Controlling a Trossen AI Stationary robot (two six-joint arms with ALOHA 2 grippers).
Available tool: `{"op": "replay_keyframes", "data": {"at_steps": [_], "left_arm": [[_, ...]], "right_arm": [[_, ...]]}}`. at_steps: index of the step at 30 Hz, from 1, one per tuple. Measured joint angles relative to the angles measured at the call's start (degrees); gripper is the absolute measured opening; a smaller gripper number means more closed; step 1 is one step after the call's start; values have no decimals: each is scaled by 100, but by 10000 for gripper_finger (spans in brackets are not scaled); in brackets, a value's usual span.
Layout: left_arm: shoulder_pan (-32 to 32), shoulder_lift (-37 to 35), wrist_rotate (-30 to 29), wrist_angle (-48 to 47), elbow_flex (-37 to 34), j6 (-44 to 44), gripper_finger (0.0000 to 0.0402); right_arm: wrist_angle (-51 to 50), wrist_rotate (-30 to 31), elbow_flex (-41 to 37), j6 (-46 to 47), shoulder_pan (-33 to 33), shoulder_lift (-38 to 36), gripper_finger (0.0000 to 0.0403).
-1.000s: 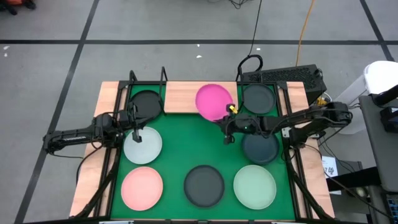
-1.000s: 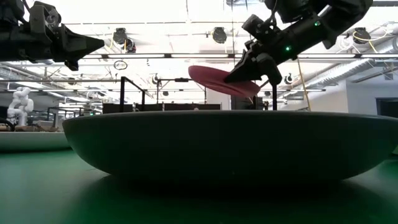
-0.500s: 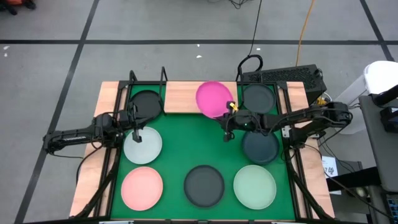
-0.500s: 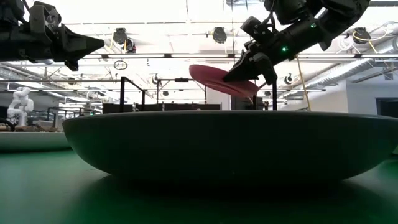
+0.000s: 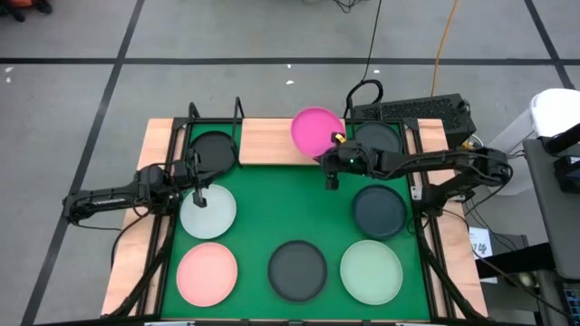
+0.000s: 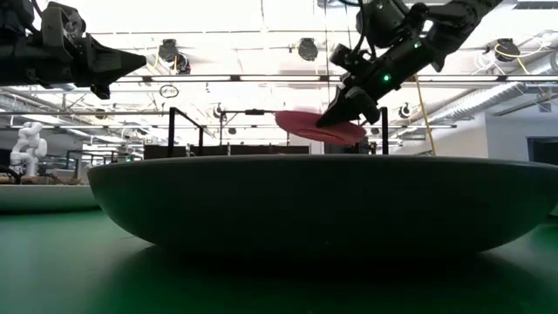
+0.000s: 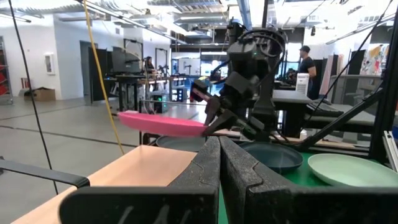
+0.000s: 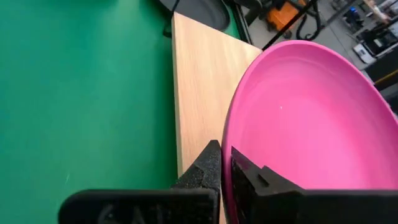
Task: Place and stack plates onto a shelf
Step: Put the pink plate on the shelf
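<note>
Above the green mat point(image 5: 290, 213), the right gripper point(image 5: 332, 163) pinches the round hot pink plate point(image 5: 316, 131) by its rim over the light wood shelf point(image 5: 272, 142). Such an edge grip may let it tilt and slip. Left gripper point(image 5: 198, 186) waits shut.

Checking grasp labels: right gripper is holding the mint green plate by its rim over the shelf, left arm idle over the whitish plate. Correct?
Not quite. The high view shows the right gripper shut on the hot pink plate, not the mint green plate, which lies on the mat. The rest stands: it is over the shelf, left gripper over the whitish plate.
</note>
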Motion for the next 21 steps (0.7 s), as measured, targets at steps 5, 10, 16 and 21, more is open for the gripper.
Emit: {"op": "replay_keyframes", "data": {"at_steps": [5,10,16,21], "left_arm": [[-1,0,0,1,0,-1,1],[-1,0,0,-1,0,0,1],[1,0,0,1,0,-1,1],[1,0,0,1,0,1,1]], "right_arm": [[406,-156,0,-118,-192,524,0],[419,-150,0,-131,-318,964,0],[428,19,0,-73,-437,1083,1],[445,-2,0,2,-465,1082,3]]}}
